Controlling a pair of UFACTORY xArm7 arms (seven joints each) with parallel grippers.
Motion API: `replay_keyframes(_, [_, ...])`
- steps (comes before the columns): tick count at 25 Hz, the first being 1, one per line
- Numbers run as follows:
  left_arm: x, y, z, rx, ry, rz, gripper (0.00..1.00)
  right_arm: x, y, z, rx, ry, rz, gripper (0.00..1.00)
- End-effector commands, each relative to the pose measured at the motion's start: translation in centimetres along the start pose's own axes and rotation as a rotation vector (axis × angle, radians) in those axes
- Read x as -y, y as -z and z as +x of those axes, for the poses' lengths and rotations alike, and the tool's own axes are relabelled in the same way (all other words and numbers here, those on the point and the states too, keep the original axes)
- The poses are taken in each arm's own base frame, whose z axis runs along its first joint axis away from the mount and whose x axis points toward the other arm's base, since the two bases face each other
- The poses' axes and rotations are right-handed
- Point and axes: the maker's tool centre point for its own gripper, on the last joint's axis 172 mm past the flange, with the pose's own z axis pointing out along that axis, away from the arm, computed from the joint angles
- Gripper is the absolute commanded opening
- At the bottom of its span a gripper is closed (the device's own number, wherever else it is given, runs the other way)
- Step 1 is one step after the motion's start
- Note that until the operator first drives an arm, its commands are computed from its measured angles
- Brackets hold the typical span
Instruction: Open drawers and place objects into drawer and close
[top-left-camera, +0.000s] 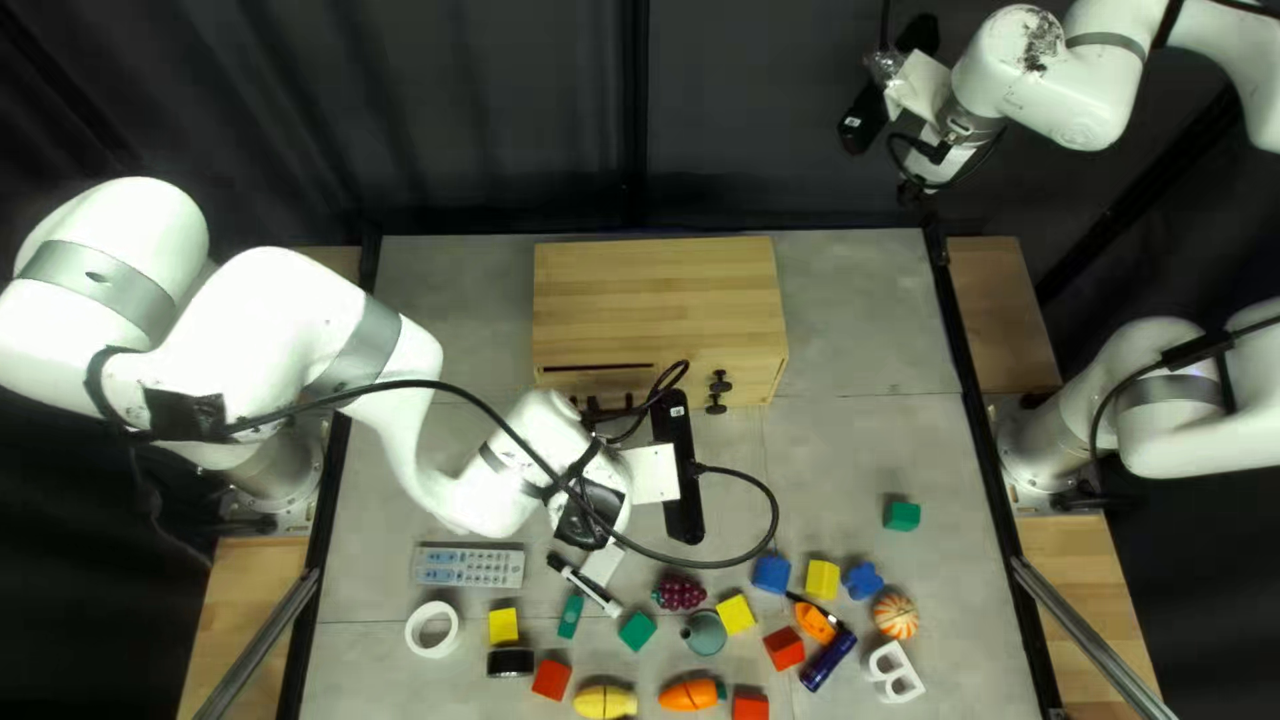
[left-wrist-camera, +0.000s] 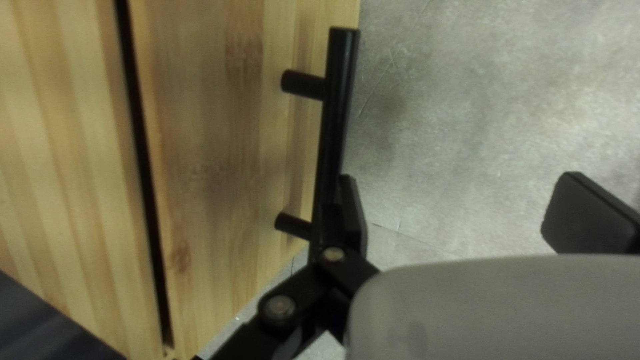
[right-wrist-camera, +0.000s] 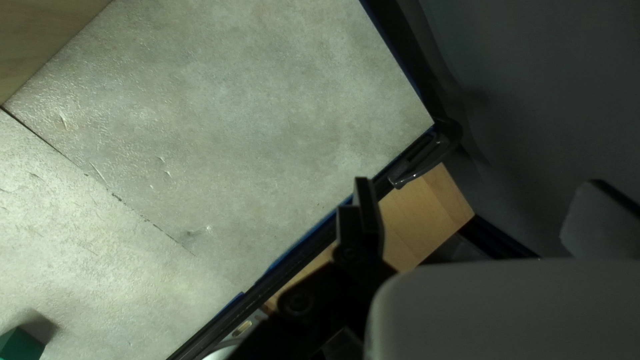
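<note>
Our left hand and right hand, fingers apart; the left, closing, may miss the handle outside its grip.

And it's fairly even light across the grey counter in the top left view, the white left arm gleaming brightly while the curtain sinks into near-black! Over in the left wrist view, the grain on the wooden drawer cabinet looks softly blurred; in the right wrist view, pale glare speckles the counter, and the green block throws a soft shadow beside it.
</note>
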Motion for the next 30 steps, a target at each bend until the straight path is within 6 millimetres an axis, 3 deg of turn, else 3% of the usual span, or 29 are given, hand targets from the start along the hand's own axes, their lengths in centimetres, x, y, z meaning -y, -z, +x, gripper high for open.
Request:
replay_keyframes(1, [0.6, -0.5, 0.6, -0.003, 0.002, -0.008, 1.00, 0.0, 0.0, 0.0, 0.000, 0.000, 0.000, 1.00])
replay_keyframes(7, [1.4, -1.4, 1.1, 0.001, 0.043, -0.050, 1.00, 0.0, 0.0, 0.0, 0.000, 0.000, 0.000, 1.00])
replay_keyframes(30, [1.5, -3.5, 0.7, 0.007, 0.062, -0.068, 1.00, 0.0, 0.0, 0.0, 0.000, 0.000, 0.000, 1.00])
